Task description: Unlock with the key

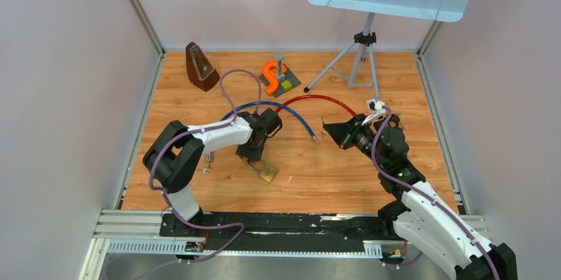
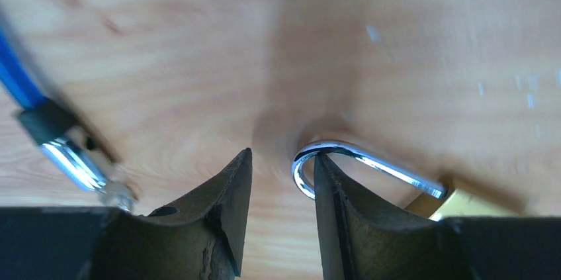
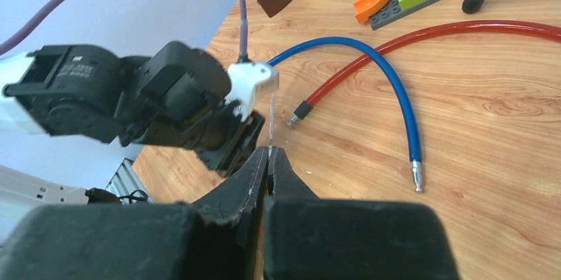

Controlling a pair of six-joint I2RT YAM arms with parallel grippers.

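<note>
Padlock (image 1: 268,173) lies on the table (image 1: 344,177) just ahead of the left gripper (image 2: 283,155), its fingers spread, the shackle (image 2: 360,153) against one tip. The right gripper (image 3: 270,154) pinches what seems to be the key (image 3: 272,118), seen edge-on. Clamp the lock steady first, then align the key. The keyhole is hidden.

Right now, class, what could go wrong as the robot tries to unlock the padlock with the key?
1. The left gripper is open beside the shackle, so the padlock may slide when pushed.
2. The right gripper pinches the key by a thin edge; it could twist or slip.
</note>
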